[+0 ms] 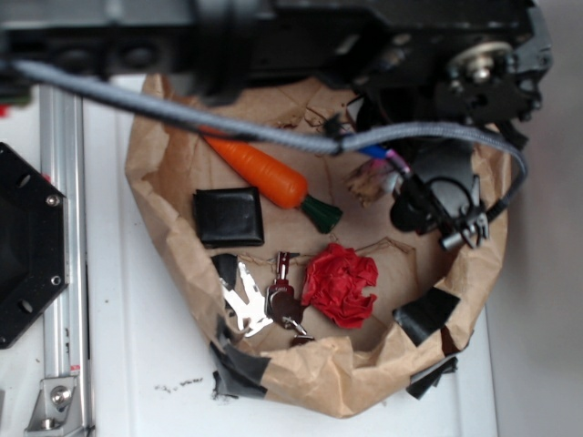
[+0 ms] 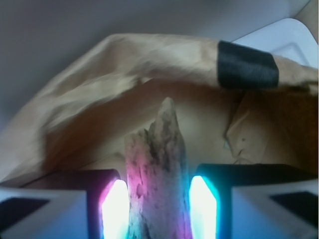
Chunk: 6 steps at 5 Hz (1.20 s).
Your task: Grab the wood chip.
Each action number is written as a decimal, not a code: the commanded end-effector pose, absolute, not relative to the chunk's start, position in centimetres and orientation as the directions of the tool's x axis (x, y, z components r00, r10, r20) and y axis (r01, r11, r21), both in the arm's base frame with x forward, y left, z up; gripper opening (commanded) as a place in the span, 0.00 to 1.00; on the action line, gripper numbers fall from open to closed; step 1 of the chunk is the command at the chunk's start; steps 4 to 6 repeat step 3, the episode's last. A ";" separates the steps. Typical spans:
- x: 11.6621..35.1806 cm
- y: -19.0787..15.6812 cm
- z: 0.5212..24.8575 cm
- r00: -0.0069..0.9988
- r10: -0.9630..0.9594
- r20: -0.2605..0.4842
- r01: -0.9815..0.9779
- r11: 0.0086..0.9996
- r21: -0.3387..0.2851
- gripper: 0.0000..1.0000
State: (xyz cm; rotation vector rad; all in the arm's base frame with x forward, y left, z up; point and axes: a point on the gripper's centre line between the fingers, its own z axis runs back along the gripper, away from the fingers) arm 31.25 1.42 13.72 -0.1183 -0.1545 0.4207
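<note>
item: wood chip (image 2: 158, 174), rough tan sliver, standing lengthwise between the two lit fingers (image 2: 115, 209) of the gripper (image 2: 158, 211), which is clamped on its sides, pointed end toward the brown paper wall (image 2: 99, 74) with a black tape patch (image 2: 247, 65). also in the paper nest: carrot (image 1: 260, 170), black square pad (image 1: 228, 216), red crumpled paper (image 1: 341, 284), keys (image 1: 284, 302). in the exterior view the chip (image 1: 366, 185) shows only partly beside the arm.

The robot's arm (image 1: 383, 36) is black with a silver round bolt (image 1: 480, 62), a grey braided cable (image 1: 182, 114) and blue and pink wires (image 1: 383, 153), and its gripper (image 2: 154, 209) has glowing white pads (image 2: 115, 209) in black holders.
</note>
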 end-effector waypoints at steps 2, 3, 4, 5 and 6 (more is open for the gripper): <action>27.4 3.7 16.8 0.904 0.368 0.218 -0.334 0.926 -0.177 0.00; 27.2 5.3 15.6 0.898 0.396 0.190 -0.369 0.915 -0.163 0.00; 27.2 5.3 15.6 0.898 0.396 0.190 -0.369 0.915 -0.163 0.00; 27.2 5.3 15.6 0.898 0.396 0.190 -0.369 0.915 -0.163 0.00; 27.2 5.3 15.6 0.898 0.396 0.190 -0.369 0.915 -0.163 0.00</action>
